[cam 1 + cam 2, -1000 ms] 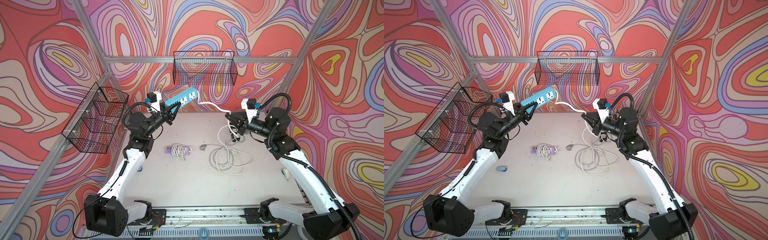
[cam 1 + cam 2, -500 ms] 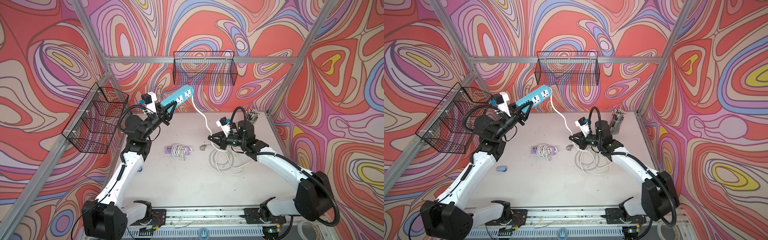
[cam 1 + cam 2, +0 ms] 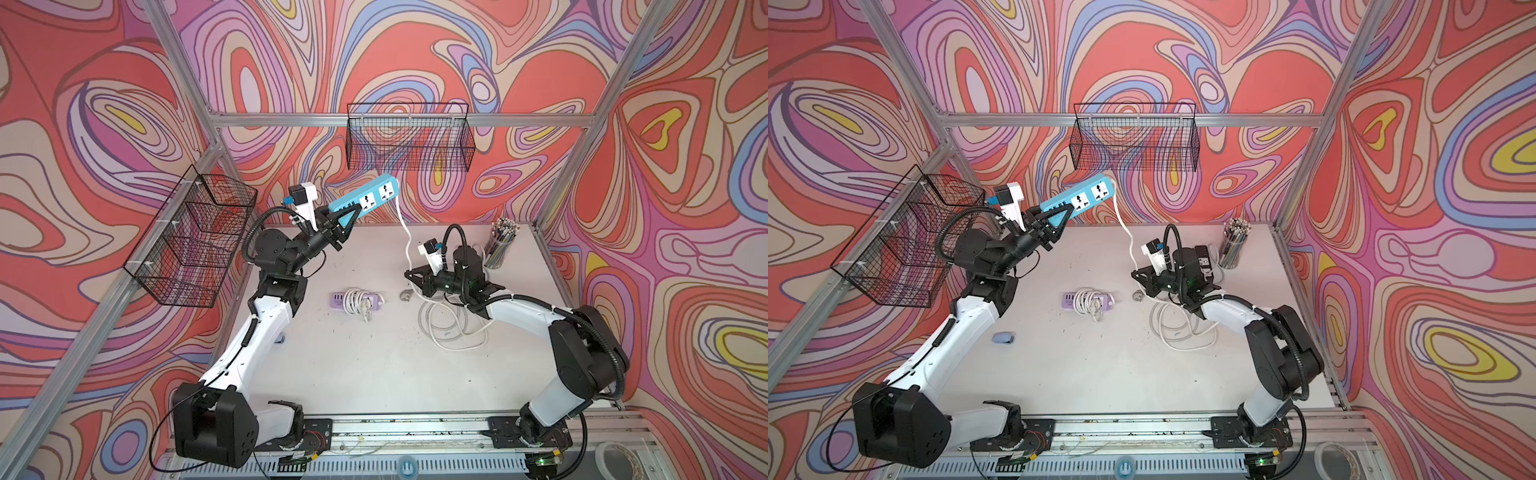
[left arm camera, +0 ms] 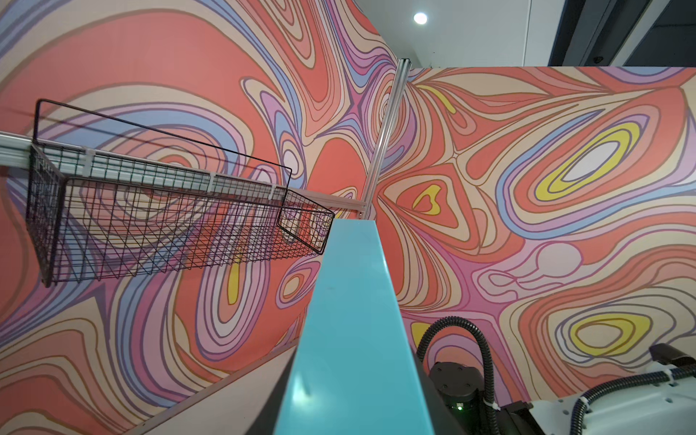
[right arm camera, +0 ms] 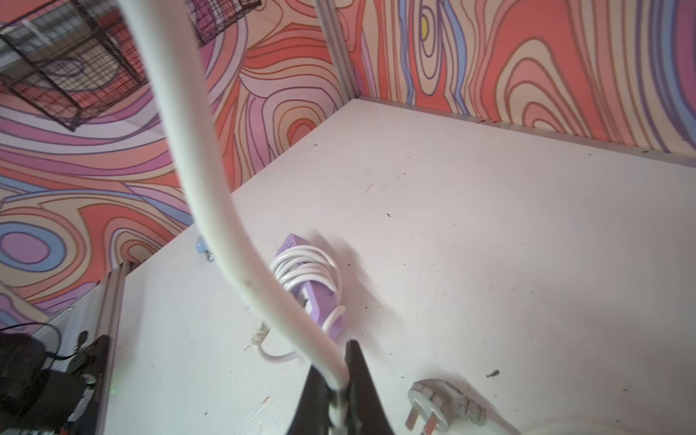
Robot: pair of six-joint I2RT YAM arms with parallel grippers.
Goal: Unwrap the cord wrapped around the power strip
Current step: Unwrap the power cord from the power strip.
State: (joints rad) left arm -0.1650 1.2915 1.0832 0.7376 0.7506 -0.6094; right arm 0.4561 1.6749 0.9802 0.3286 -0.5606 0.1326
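A blue power strip [image 3: 365, 198] [image 3: 1080, 199] hangs tilted in the air near the back wall, with my left gripper [image 3: 345, 218] [image 3: 1055, 222] shut on its near end. In the left wrist view the strip [image 4: 350, 320] fills the middle and hides the jaws. Its white cord [image 3: 405, 226] [image 3: 1125, 228] drops from the far end to my right gripper [image 3: 411, 276] [image 3: 1138, 276], which is shut on it low over the table. The right wrist view shows the cord [image 5: 199, 169] pinched between the black fingertips of the right gripper [image 5: 337, 380]. Loose cord loops [image 3: 449, 328] and the plug [image 5: 433, 406] lie on the table.
A purple power strip [image 3: 357, 300] [image 5: 312, 297] with a white cord wound round it lies mid-table. A pencil cup [image 3: 500, 243] stands back right. Wire baskets hang on the back wall [image 3: 409, 137] and the left wall [image 3: 195, 237]. A small blue object [image 3: 1003, 337] lies by the left arm.
My right arm has swung down and leftward with the cord, from high near the back wall to low over the table. My left gripper has raised the strip slightly.
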